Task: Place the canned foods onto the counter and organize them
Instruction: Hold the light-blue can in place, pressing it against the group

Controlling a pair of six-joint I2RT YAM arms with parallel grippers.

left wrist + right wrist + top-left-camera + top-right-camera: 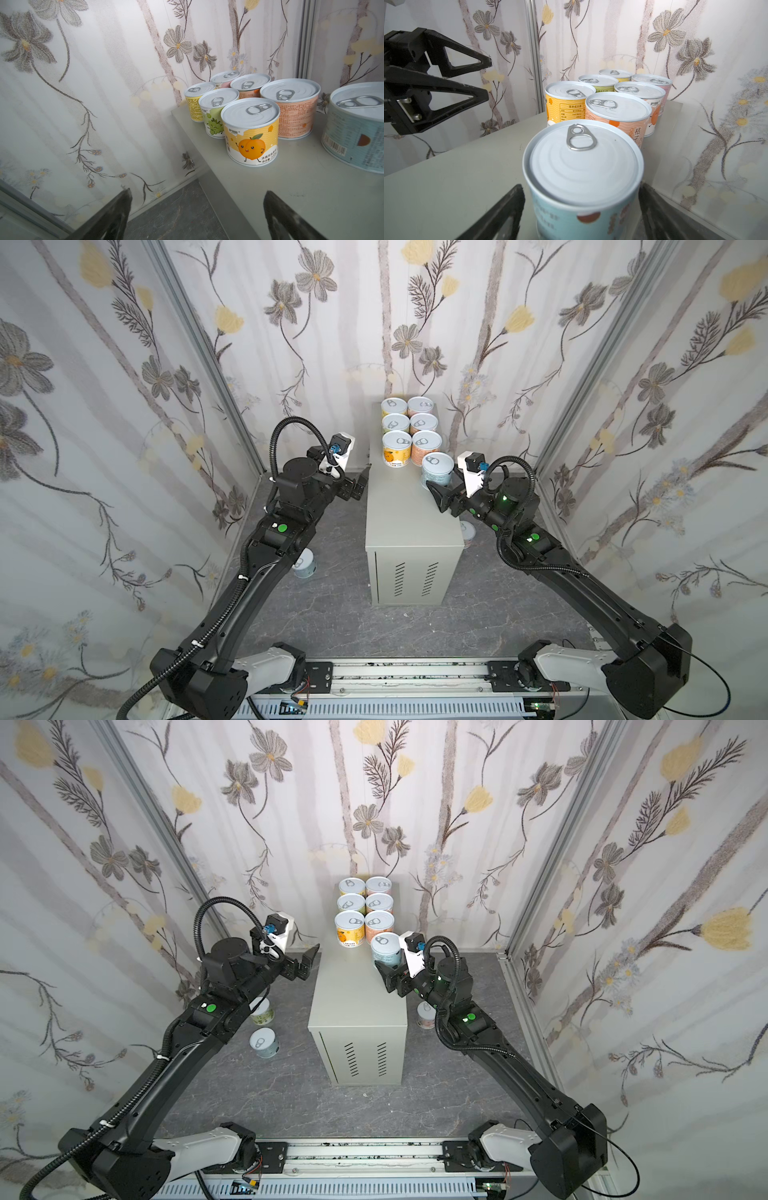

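Several cans [409, 431] stand in two columns at the far end of the counter [399, 522], the grey-beige box with vent slits. A light blue can [437, 470] stands just in front of them on the right side. My right gripper [441, 480] straddles it, open. In the right wrist view this can [583, 172] sits between the fingers, with a gap on one side. My left gripper [365, 479] hovers wide open and empty at the counter's left edge; the left wrist view shows the cans [251, 128] ahead of it.
More cans stand on the dark marbled floor: a light blue one [264, 1042] and a green one [262, 1011] under the left arm, and one [426, 1015] by the counter's right side. Flowered walls close in on three sides.
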